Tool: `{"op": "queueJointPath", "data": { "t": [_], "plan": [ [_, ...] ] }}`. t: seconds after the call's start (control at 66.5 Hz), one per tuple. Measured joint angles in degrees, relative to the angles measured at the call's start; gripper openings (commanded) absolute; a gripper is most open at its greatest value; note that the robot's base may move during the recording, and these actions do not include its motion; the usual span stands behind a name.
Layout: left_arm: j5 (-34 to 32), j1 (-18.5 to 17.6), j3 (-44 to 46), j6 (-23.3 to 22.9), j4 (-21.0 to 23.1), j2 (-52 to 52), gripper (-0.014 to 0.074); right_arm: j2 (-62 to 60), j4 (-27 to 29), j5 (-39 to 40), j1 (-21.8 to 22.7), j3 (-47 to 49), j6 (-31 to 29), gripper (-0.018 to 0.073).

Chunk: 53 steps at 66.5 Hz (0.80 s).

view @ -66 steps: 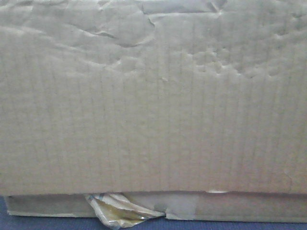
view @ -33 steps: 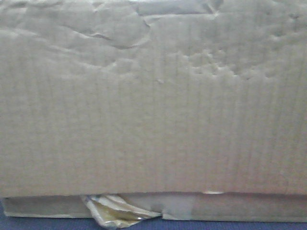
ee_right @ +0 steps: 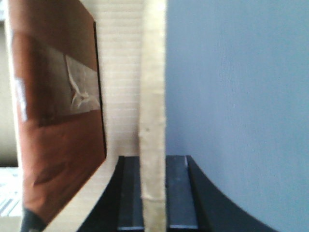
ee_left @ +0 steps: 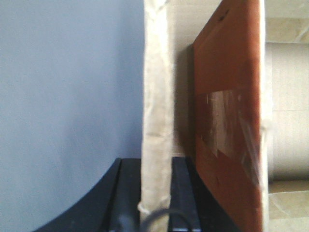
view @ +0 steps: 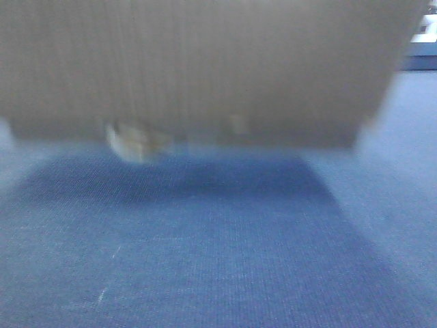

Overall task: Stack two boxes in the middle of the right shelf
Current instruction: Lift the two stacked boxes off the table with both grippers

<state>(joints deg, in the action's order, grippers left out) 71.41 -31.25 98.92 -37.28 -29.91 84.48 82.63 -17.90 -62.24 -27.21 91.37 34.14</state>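
A large cardboard box [view: 198,68] fills the top of the front view, blurred and lifted above the blue floor [view: 205,246]. Loose tape [view: 133,140] hangs from its lower edge. In the left wrist view my left gripper [ee_left: 155,193] is shut on the box's upright cardboard wall [ee_left: 155,96]; a brown flap [ee_left: 227,121] with clear tape stands to its right. In the right wrist view my right gripper [ee_right: 153,193] is shut on the opposite cardboard wall [ee_right: 153,96]; a brown flap [ee_right: 53,121] with tape stands to its left. The shelf and any second box are out of view.
Blue carpet lies under the box, with the box's shadow [view: 177,184] on it. A pale object [view: 425,34] shows at the far upper right of the front view. Plain blue surface fills the outer side of both wrist views.
The box has risen sharply in the front view: it filled the whole frame before, now only the top; blue floor shows beneath it. The frame is motion-blurred.
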Motion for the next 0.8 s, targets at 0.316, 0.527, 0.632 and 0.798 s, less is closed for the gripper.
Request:
{"op": "queueJointPath", "data": {
  "t": [0.316, 0.527, 0.632, 0.798],
  "plan": [
    [-3.53, 0.0, 4.82, -0.24, -5.55, -0.67, -0.0111, 0.11, -5.13, 6.66, 0.0, 5.43, 0.39, -0.0154],
    [-5.85, 0.0, 4.82, -1.22, -5.55, -0.67, -0.0111, 0.1, -8.02, 7.06, 0.0, 5.43, 3.56, -0.0154],
    [-7.23, 0.0, 4.82, -2.4, -5.79, -0.67, -0.0111, 0.1, -9.46, 7.51, 0.0, 5.43, 5.21, -0.0154],
    [-7.5, 0.0, 4.82, -3.02, -6.13, -0.67, -0.0111, 0.1, -9.94, 7.55, -0.2, 5.56, 5.83, -0.0154]
  ]
}}
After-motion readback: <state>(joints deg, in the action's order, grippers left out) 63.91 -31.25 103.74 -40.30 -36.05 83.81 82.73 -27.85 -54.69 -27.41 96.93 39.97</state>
